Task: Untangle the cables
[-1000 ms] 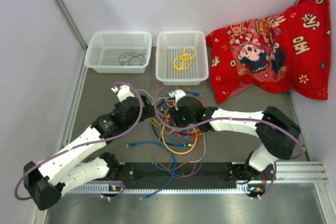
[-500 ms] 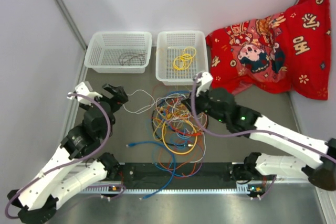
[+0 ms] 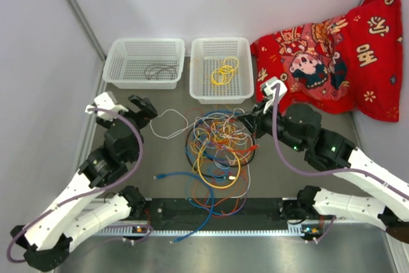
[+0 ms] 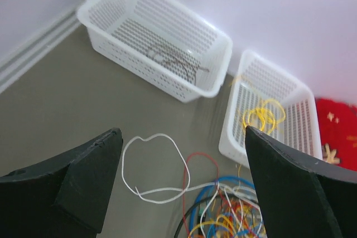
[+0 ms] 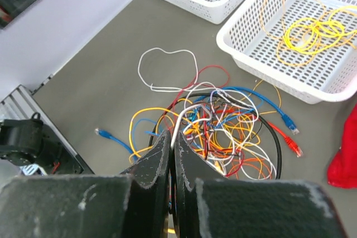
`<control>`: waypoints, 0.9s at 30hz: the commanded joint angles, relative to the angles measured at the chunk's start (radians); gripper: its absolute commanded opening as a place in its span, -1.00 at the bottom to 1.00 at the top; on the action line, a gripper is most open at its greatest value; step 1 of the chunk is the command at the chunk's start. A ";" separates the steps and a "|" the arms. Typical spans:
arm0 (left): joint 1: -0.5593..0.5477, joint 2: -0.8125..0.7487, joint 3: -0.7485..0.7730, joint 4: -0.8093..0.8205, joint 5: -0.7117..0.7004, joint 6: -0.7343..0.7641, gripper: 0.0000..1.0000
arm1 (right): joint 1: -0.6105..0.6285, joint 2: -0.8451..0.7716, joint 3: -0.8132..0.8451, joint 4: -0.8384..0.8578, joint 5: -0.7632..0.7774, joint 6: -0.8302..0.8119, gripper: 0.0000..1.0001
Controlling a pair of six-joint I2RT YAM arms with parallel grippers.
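The cables (image 3: pixel 214 145) lie as a tangled heap of yellow, orange, blue, white, red and black wires mid-table, also in the right wrist view (image 5: pixel 228 121). A white loop (image 3: pixel 167 123) sticks out of the heap to the left and shows in the left wrist view (image 4: pixel 156 165). My left gripper (image 3: pixel 146 112) is wide open and empty, just left of that loop (image 4: pixel 181 137). My right gripper (image 3: pixel 248 121) is at the heap's right edge, shut on a white cable (image 5: pixel 189 116) that rises from the tangle into the fingers (image 5: pixel 173 135).
Two white baskets stand at the back. The left one (image 3: pixel 144 83) holds a dark cable (image 3: pixel 160 70); the right one (image 3: pixel 220 97) holds a yellow cable (image 3: pixel 223 70). A red patterned cushion (image 3: pixel 332 62) lies at the back right. Blue and orange wires trail over the front rail (image 3: pixel 192 212).
Both grippers have pulled back from the middle of the tangle, the left one to the left and open, the right one to the right holding a white cable. The heap has hardly changed.
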 commanded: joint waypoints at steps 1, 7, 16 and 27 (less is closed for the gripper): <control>0.003 0.091 0.003 0.044 0.258 0.000 0.90 | 0.013 -0.025 0.105 -0.015 -0.010 -0.018 -1.00; 0.003 0.223 -0.069 0.125 0.588 -0.099 0.83 | 0.011 -0.053 0.077 -0.007 -0.004 0.016 -1.00; 0.007 0.358 -0.100 0.277 0.769 -0.137 0.80 | 0.013 -0.119 0.063 -0.047 -0.013 0.060 -1.00; 0.081 0.368 -0.122 0.033 0.720 -0.205 0.64 | 0.013 -0.185 0.028 -0.081 0.067 0.060 -1.00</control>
